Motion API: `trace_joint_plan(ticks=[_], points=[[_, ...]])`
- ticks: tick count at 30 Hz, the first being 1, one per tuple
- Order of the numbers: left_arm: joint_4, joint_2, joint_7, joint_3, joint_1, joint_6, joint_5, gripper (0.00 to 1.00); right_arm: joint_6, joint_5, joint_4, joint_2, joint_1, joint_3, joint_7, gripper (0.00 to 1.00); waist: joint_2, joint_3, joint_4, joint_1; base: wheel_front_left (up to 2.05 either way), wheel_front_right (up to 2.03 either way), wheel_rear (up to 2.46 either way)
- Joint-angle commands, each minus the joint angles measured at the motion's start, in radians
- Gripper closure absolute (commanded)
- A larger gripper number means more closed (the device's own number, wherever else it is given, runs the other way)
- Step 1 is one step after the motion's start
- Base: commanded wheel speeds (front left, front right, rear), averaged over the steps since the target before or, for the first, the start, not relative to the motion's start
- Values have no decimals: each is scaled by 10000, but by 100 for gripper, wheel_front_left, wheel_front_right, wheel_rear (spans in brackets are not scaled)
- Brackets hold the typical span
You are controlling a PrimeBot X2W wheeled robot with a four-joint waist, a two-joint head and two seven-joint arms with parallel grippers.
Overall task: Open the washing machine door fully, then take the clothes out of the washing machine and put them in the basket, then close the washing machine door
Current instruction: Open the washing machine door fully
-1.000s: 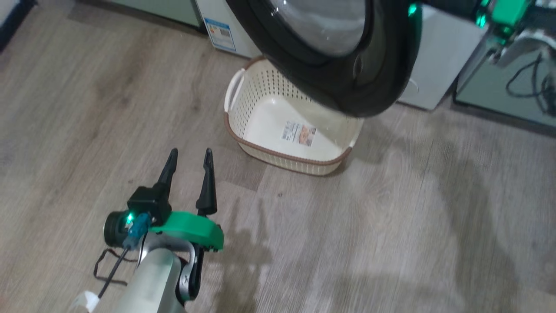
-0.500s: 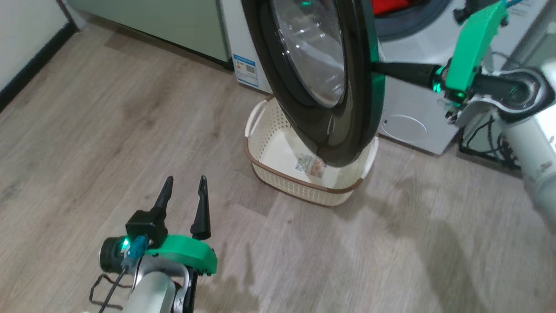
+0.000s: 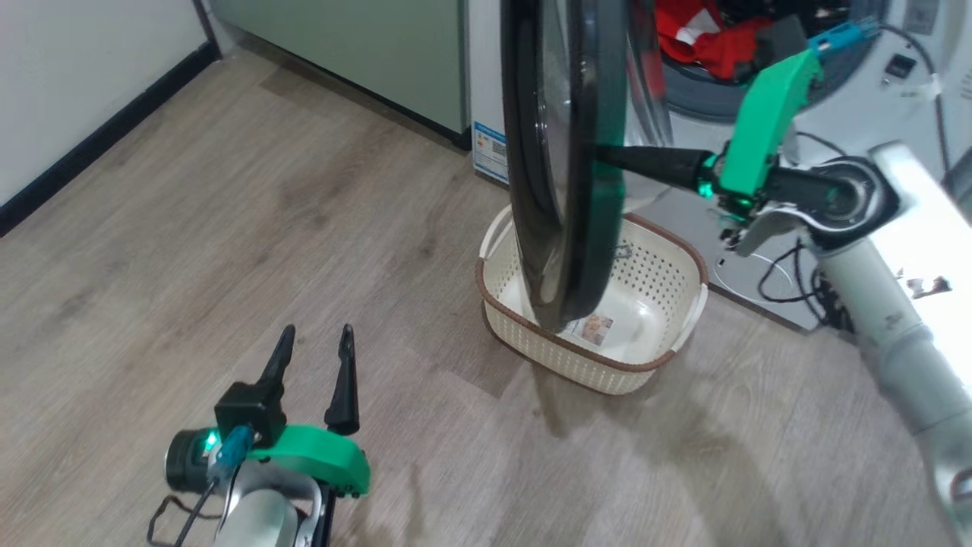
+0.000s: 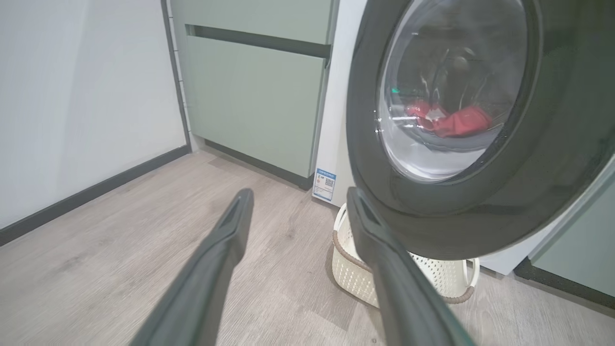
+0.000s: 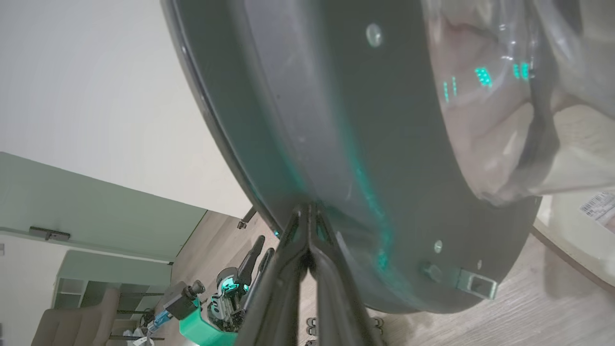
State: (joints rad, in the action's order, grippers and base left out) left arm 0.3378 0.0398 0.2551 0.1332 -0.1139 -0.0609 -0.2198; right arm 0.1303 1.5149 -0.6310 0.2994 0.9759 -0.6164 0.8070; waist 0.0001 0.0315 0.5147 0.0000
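Touching the door (image 3: 531, 190) on its inner rim, the right jaws are clenched, empty; left jaws gape over the floor (image 3: 228, 228), well apart. Clothes (image 3: 702, 42) lie in the washer (image 3: 904, 106).

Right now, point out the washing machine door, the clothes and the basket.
the washing machine door (image 3: 524, 190), head view, on its black rim.
the clothes (image 3: 717, 57), head view, on the middle of the red fabric.
the basket (image 3: 592, 376), head view, on its perforated front wall.
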Motion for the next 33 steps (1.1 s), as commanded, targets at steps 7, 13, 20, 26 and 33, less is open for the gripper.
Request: trace_joint_plan(ticks=[7, 13, 20, 26, 33], points=[[-384, 104, 67, -572, -336, -4, 118, 0, 4, 0, 123, -992, 165, -368, -297, 100, -1, 47, 160, 0, 0, 0, 0], [-442, 104, 67, -565, -460, -34, 77, 0, 4, -167, -148, -1592, 401, -665, -691, 100, -1, 182, 220, 0, 0, 0, 0], [-534, 104, 67, -497, -551, -114, -29, 0, 4, -119, -202, -1924, 534, -799, -1119, 100, -1, 308, 251, 0, 0, 0, 0], [-486, 104, 67, -481, -509, -144, -16, 0, 4, 27, -29, -1980, 449, -830, -1460, 100, -1, 180, 203, 0, 0, 0, 0], [-199, 104, 67, -785, -362, 109, 338, 0, 4, 389, 708, -1555, -502, -528, -2035, 100, -1, -379, -74, 0, 0, 0, 0]])
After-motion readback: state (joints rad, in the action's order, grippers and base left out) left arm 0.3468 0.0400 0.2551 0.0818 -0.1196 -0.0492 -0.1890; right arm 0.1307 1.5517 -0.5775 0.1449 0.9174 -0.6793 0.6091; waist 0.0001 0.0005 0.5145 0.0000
